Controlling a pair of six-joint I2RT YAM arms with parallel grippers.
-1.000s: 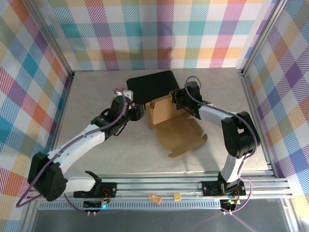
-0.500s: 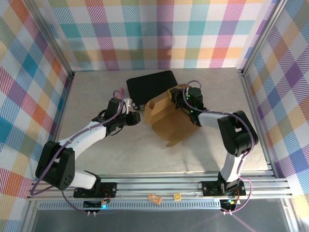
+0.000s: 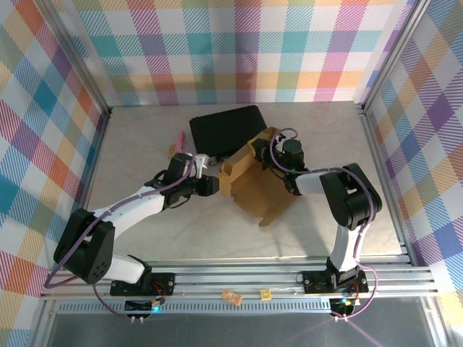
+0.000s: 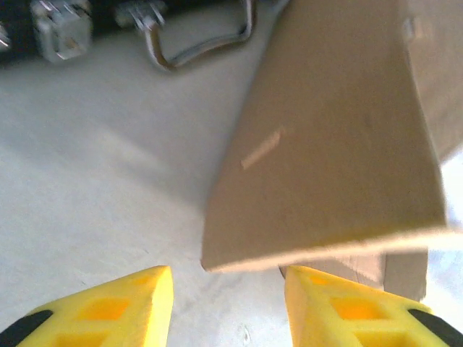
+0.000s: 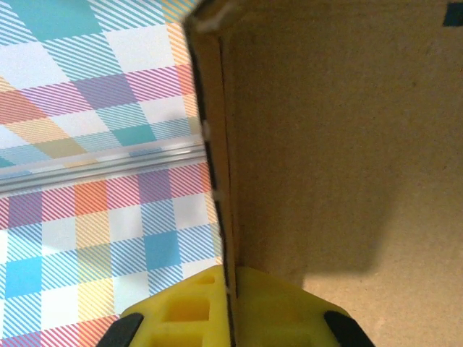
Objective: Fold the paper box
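Cardboard looks light, stiff yet crease-prone, I reckon; right gripper point(image 5: 230, 280) pinches the paper box point(image 3: 258, 190) wall edge, left gripper point(image 4: 228, 280) fingers apart.

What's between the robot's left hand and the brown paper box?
Just a strip of bare table, seen in the left wrist view between the left hand and the paper box.
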